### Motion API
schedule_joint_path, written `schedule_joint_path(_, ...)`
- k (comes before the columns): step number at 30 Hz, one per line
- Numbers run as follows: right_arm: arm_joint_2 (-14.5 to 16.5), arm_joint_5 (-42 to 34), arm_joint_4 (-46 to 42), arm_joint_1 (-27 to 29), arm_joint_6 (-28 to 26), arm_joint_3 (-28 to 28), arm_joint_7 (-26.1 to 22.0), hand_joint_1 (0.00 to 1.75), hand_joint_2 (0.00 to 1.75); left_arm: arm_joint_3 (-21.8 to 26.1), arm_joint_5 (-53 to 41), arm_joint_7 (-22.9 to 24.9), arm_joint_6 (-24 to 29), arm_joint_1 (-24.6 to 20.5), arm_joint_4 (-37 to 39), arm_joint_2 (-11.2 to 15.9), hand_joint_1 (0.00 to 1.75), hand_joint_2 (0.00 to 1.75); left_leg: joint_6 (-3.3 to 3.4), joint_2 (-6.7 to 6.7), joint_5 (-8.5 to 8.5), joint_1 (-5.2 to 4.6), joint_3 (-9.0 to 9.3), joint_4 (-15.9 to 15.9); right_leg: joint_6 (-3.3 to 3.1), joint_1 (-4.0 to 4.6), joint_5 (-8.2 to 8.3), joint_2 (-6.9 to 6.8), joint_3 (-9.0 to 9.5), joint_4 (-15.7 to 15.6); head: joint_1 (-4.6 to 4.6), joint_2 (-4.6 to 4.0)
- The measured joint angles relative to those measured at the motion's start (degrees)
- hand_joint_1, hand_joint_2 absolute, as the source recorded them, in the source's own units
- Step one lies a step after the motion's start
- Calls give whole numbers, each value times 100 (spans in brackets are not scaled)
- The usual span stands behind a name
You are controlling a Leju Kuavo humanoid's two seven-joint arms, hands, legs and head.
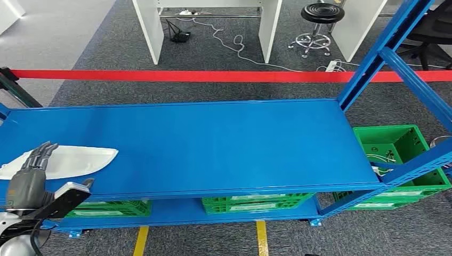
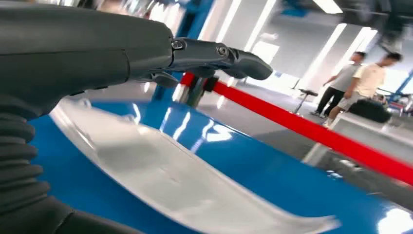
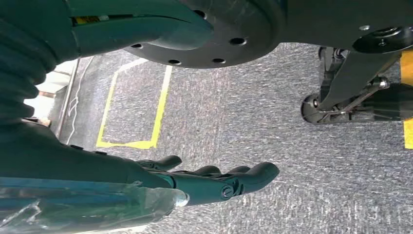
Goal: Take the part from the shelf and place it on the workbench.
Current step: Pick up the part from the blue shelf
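The part [image 1: 80,160] is a flat white curved piece lying at the left end of the blue shelf top [image 1: 213,144]. My left hand [image 1: 29,173] reaches over its left end with fingers stretched out flat. In the left wrist view the fingers [image 2: 219,53] hover just above the glossy white part [image 2: 170,180], with a gap between them and nothing gripped. My right hand [image 3: 209,180] hangs beside my body over grey carpet, fingers straight and holding nothing.
Green crates [image 1: 256,202] sit on the lower shelf and another green crate [image 1: 397,144] stands at the right end. A slanted blue upright [image 1: 384,50] rises at the right. Beyond the shelf runs a red barrier tape [image 1: 213,76]. Two people [image 2: 360,83] stand far off.
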Motion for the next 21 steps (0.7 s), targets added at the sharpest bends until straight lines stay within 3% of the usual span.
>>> schedule_joint_path(11, -29, 86, 0, -6, 75, -1, -68, 0, 175, -71, -704, 340, -502, -308, 425, 784, 0, 175, -3, 0, 1, 1, 2, 0, -2, 1, 0, 0, 2, 3, 0, 0)
schedule_joint_path(21, -44, 87, 0, -2, 64, -46, 63, 0, 175, -121, -444, 886, -1306, -641, 888, 1135, 0, 175, -4, 0, 1, 1, 3, 0, -2, 1, 0, -1, 3, 3, -1, 0)
